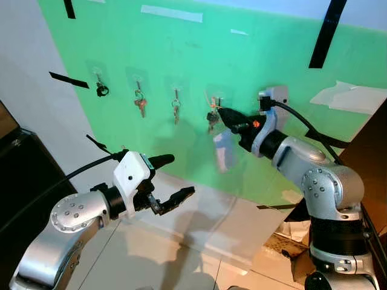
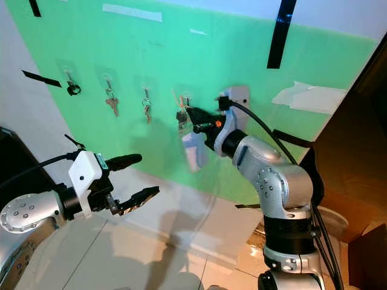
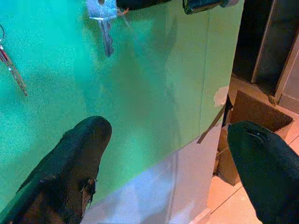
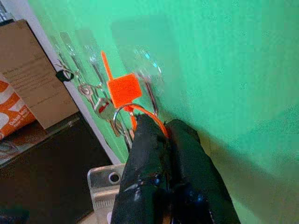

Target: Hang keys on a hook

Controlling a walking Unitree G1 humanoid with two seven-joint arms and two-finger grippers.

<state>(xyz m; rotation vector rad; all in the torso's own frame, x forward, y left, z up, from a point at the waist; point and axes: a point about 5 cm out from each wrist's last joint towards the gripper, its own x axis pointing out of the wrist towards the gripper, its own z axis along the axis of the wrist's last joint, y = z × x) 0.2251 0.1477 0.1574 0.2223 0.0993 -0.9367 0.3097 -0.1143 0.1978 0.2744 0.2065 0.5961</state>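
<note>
A bunch of keys [image 1: 211, 118] with an orange tag [image 4: 124, 87] hangs at the fourth clear hook [image 1: 219, 99] on the green board [image 1: 181, 54]. My right gripper [image 1: 221, 113] reaches up to that hook and is shut on the keys' ring and orange tie [image 4: 156, 128]. The ring lies close against the hook's wire [image 4: 152, 95]; I cannot tell whether it is over it. My left gripper [image 1: 175, 178] is open lower down, in front of the board, holding nothing. In the left wrist view its two fingers [image 3: 79, 154] frame the board, with a key [image 3: 105, 28] above.
Three other hooks to the left hold a black ring [image 1: 101, 90], a red key [image 1: 141, 104] and a silver key [image 1: 176, 110]. A dark cabinet [image 1: 24, 175] stands at the left, and cardboard boxes [image 2: 354, 229] at the right. Pale tiles [image 1: 157, 254] lie below the board.
</note>
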